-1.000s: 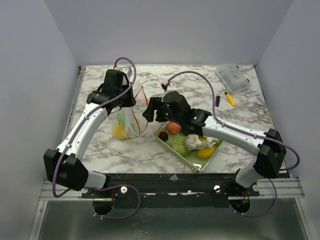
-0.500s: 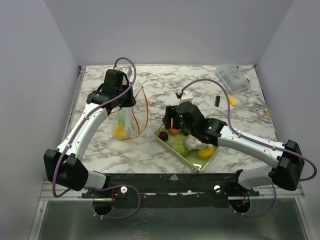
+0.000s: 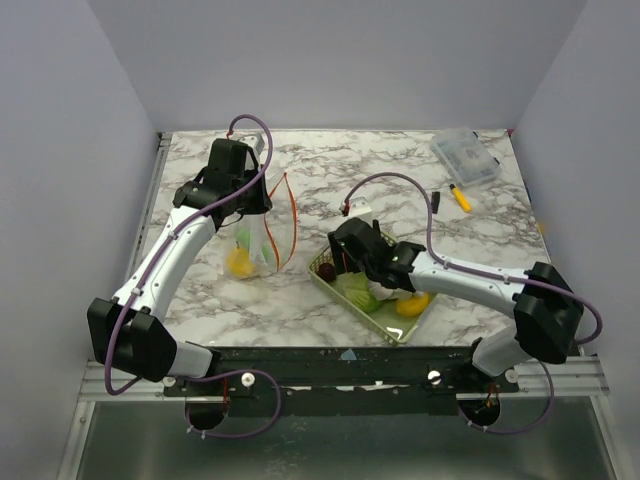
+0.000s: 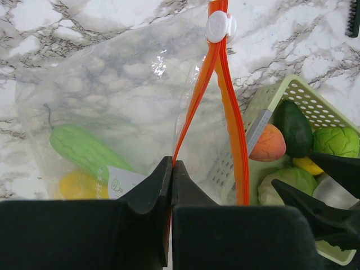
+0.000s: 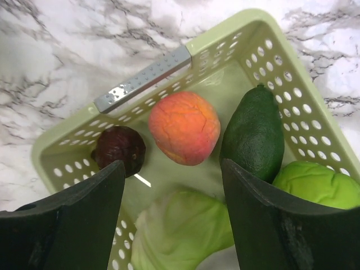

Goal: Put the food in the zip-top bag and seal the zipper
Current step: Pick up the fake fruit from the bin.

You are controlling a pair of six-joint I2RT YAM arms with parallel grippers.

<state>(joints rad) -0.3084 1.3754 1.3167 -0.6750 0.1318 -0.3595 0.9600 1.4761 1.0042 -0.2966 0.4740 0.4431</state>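
Fingers of the left tool [image 4: 171, 171] are pressed together on one lip of the orange-red zipper [image 4: 242, 169], holding the zip-top bag [image 4: 107, 95] upright on the worktop [image 3: 290, 300] with its mouth agape; the white slider [image 4: 220, 26] sits at the strip's far end. Inside the bag lie a green gourd [image 4: 84, 151] and a yellow fruit [image 4: 79, 185]. At the bag's 4 o'clock, the right tool [image 5: 171, 169] hangs spread wide over the pale green mesh basket [image 5: 225, 31], gripping nothing, its fingers flanking an orange peach [image 5: 184, 127]. A dark purple fruit [image 5: 119, 151] lies at the peach's 8 o'clock, an avocado [image 5: 256, 132] at 3 o'clock, and a cabbage [image 5: 180, 230] at 6 o'clock.
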